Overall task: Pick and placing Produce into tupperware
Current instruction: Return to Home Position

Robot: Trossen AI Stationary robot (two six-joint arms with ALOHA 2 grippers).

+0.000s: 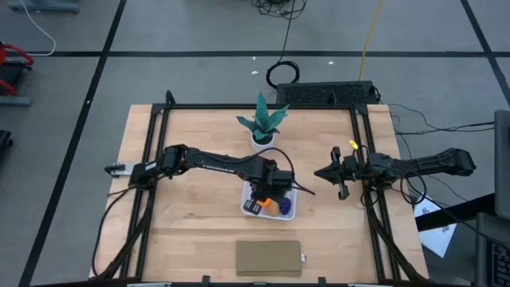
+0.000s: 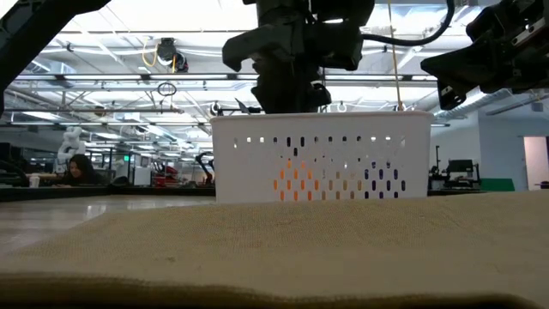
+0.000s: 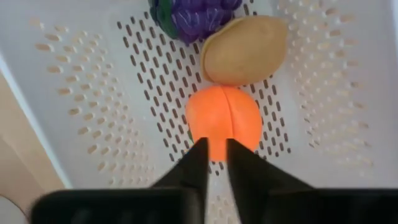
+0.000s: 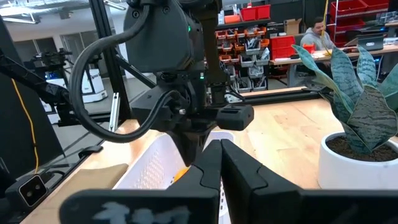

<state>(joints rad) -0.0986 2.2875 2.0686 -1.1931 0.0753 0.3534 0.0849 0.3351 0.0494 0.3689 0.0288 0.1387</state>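
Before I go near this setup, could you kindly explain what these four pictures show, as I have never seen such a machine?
It is a robot with two dark arms at a wooden table. One picture looks straight down, one looks level across the table top, and two come from cameras on the wrists. The left gripper hangs over a white basket, which holds an orange, a potato and purple grapes. The right gripper, shut and empty, waits off to the side. A potted plant stands on one side of the basket, a tan pad on the opposite side. Nothing is being held.
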